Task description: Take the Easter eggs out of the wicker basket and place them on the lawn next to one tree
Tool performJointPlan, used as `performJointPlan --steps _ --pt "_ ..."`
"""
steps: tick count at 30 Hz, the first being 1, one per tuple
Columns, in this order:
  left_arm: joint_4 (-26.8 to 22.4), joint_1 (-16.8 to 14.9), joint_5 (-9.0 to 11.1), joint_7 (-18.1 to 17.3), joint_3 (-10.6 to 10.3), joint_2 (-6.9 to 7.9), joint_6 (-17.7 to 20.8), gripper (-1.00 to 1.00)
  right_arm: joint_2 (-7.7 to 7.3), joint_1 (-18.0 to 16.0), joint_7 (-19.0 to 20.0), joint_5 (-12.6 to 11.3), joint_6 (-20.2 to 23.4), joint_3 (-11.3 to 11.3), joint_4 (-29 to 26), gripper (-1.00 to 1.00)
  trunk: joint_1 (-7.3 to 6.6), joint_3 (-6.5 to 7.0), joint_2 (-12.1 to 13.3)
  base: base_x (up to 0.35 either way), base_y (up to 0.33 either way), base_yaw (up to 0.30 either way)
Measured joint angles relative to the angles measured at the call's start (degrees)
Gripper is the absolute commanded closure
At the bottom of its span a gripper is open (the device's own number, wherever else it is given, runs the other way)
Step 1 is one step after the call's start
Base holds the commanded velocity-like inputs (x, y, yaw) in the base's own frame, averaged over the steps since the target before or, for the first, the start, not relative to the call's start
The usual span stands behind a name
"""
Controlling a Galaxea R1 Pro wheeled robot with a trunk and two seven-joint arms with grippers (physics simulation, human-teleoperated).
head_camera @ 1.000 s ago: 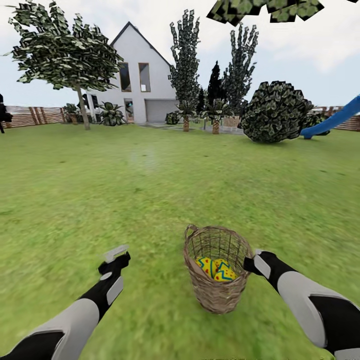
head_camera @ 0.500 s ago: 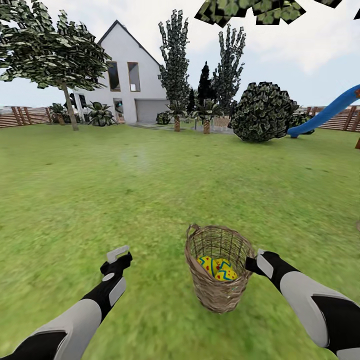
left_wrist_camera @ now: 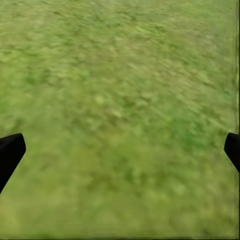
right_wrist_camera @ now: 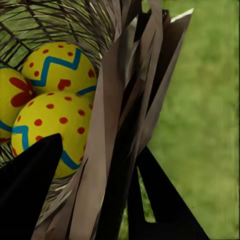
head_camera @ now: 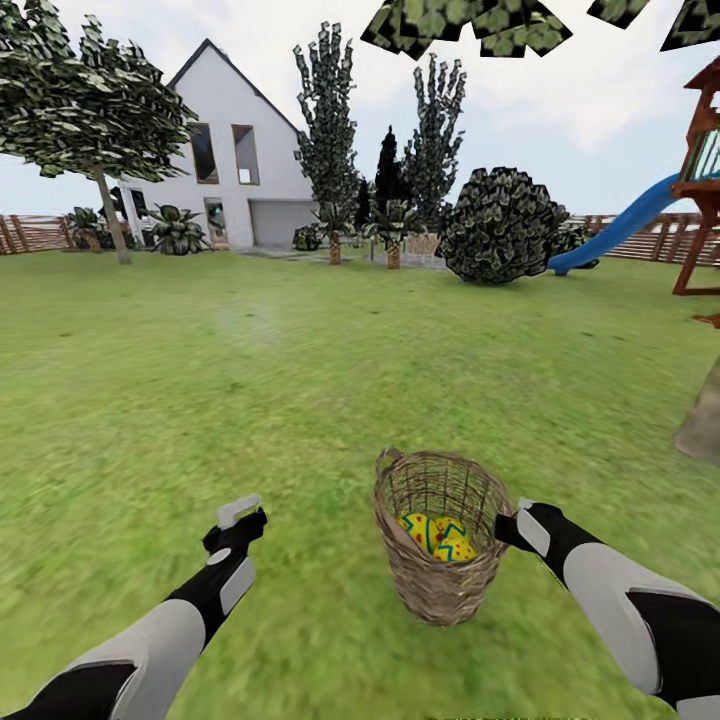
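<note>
easter eggs (head_camera: 437, 536) sit in the wicker basket (head_camera: 440, 585), right claw (right_wrist_camera: 95, 187) pinching its rim, left claw (left_wrist_camera: 120, 150) spread wide.

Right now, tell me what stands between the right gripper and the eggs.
The wicker basket wall does: the right gripper straddles it, one finger inside beside the Easter eggs, one outside over the lawn. Nothing visible covers the eggs from above.
</note>
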Motion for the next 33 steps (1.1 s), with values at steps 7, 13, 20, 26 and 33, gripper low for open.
performJointPlan --steps 7,13,20,26,33 --pt "0.08 0.0 -0.01 0.01 0.0 0.02 -0.02 -1.0 0.0 0.01 0.0 0.02 0.0 0.03 0.0 1.0 0.0 0.22 0.0 0.0 -0.307 -0.271" --pt "0.08 0.0 -0.01 0.09 0.0 0.02 -0.03 -1.0 0.0 -0.01 0.0 0.05 -0.01 0.05 0.0 1.0 -0.01 0.41 0.0 0.066 -0.308 -0.275" --pt "0.09 -0.02 -0.01 0.04 0.0 0.02 -0.03 -1.0 -0.07 -0.01 0.0 0.02 0.0 0.04 0.01 1.0 -0.02 0.62 0.0 0.151 -0.304 -0.275" --pt "0.16 0.0 -0.01 0.06 0.0 0.02 -0.03 -1.0 -0.25 0.01 0.0 0.18 -0.07 0.13 0.01 1.0 -0.02 0.8 0.0 0.199 -0.283 -0.275" --pt "0.17 0.01 -0.01 0.09 0.0 0.02 -0.03 -1.0 -0.28 -0.01 -0.02 0.04 -0.24 0.05 0.01 1.0 -0.03 0.91 0.0 0.252 -0.242 -0.282"
